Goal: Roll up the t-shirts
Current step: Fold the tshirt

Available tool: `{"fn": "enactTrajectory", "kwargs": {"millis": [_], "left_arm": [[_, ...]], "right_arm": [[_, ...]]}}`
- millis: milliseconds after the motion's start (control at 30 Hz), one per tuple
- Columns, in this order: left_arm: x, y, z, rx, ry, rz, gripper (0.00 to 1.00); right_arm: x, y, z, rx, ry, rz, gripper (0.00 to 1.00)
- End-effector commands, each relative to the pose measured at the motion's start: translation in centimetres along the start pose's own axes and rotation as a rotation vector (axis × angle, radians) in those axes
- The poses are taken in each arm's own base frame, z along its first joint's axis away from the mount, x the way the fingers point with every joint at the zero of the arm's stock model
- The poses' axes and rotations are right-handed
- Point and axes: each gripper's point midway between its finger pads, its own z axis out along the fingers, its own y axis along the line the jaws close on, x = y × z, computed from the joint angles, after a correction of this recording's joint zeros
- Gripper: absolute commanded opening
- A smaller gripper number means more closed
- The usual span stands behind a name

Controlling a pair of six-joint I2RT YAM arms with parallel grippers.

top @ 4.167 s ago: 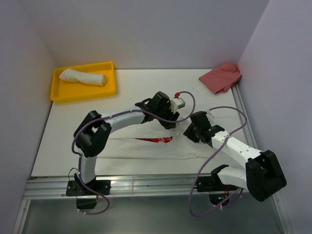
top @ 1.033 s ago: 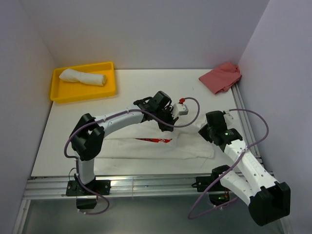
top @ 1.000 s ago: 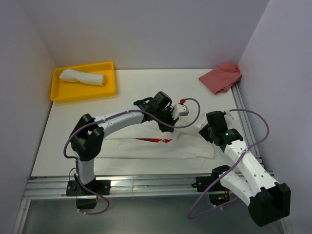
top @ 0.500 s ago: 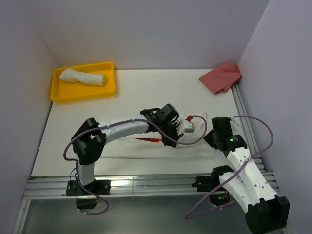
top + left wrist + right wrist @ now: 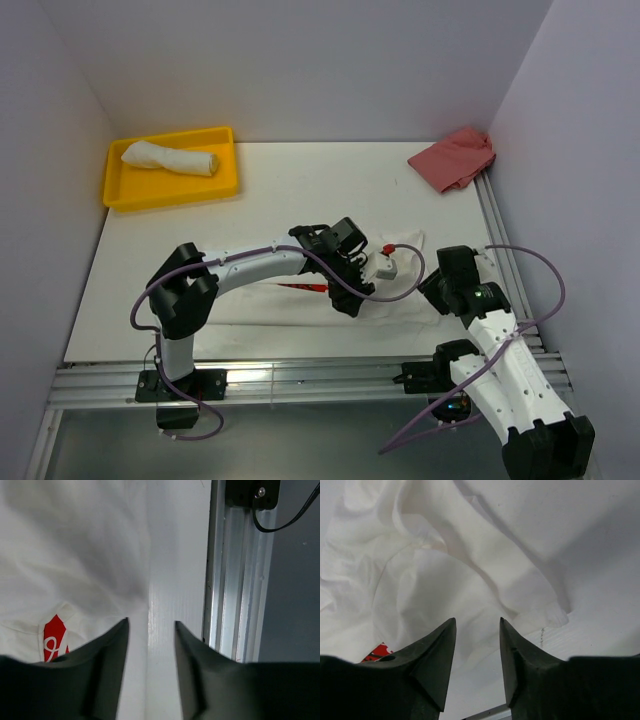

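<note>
Two grippers from above: left gripper (image 5: 352, 296) and right gripper (image 5: 438, 290) low over the shirt (image 5: 260, 305), spread flat and creased near the front rail (image 5: 300, 372); rolled shirt (image 5: 170, 157) lying in yellow tray (image 5: 172, 193). Left wrist: fingers parted, clasping nothing, over soft hem and red print (image 5: 54, 637), ribbed metal rail beside. Right wrist: fingers parted, empty, above rumpled white folds.

Robotics lab cell; bare walls (image 5: 300, 70) around a white table (image 5: 290, 190), aluminium rails (image 5: 300, 380)
</note>
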Motion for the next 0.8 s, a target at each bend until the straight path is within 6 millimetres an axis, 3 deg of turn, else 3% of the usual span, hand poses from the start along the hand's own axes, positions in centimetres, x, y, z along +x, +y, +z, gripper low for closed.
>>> {"fn": "enactTrajectory", "kwargs": {"millis": [0,167,267,333,400,567,667,733,767], "left_arm": [[-0.9,-1.2,-1.0,0.039,-0.019,0.037,0.51],[-2.1,-2.1,-2.4,0.048,-0.046,0.048,0.55],[-3.7,-1.1,-3.9,-0.013,-0.101,0.016,0.54],[-4.7,1.2,-5.5,-0.092,-0.149,-0.021,0.53],[-4.7,5.0,-7.3,-0.196,-0.176,-0.117,0.51],[-1.3,14.6,-11.4,-0.396,-0.184,-0.366,0.44],[1.8,18.0,-12.0,-0.446,-0.160,-0.443,0.41],[3.2,19.0,-11.9,-0.467,-0.137,-0.460,0.38],[4.0,19.5,-12.0,-0.482,-0.122,-0.476,0.37]], "right_arm": [[-0.9,-0.1,-0.7,0.005,-0.036,0.017,0.48],[-1.8,1.0,-0.8,-0.009,-0.052,0.012,0.52],[-2.4,2.0,-0.5,-0.003,-0.045,-0.012,0.53],[-3.4,3.1,-0.1,-0.002,-0.053,-0.034,0.53],[-4.3,4.5,0.5,-0.019,-0.049,-0.062,0.53],[-7.0,7.4,2.8,-0.083,-0.031,-0.069,0.52],[-8.3,8.6,4.8,-0.095,-0.017,-0.068,0.52],[-8.6,8.8,6.6,-0.086,0.026,-0.058,0.51],[-9.7,9.5,6.8,-0.096,0.010,-0.062,0.51]]}}
